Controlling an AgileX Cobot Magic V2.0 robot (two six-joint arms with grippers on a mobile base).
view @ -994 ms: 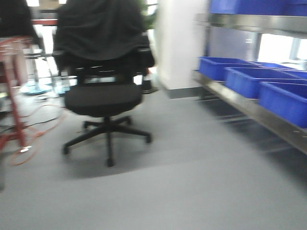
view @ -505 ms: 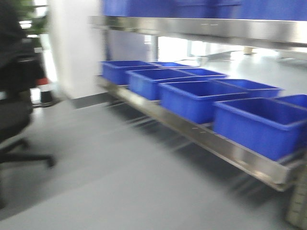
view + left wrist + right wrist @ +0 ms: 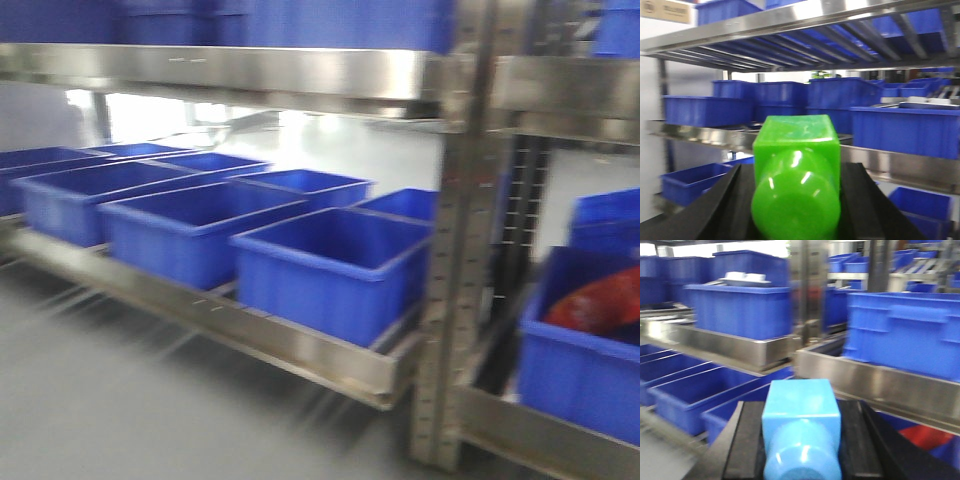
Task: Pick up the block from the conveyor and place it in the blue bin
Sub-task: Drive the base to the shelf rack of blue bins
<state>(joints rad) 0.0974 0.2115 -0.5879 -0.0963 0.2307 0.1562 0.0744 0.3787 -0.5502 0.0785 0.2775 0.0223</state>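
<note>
Bins (image 3: 330, 270) swung closer; left end effector (image 3: 796, 212) grips block (image 3: 796, 145)

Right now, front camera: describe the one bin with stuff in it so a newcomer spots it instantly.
Find the steel rack's lower shelf, then its perforated upright post. The blue bin sits just right of that post, cut off by the frame's right edge. Unlike the row of blue bins left of the post, which look empty, it holds something red-orange.
</note>
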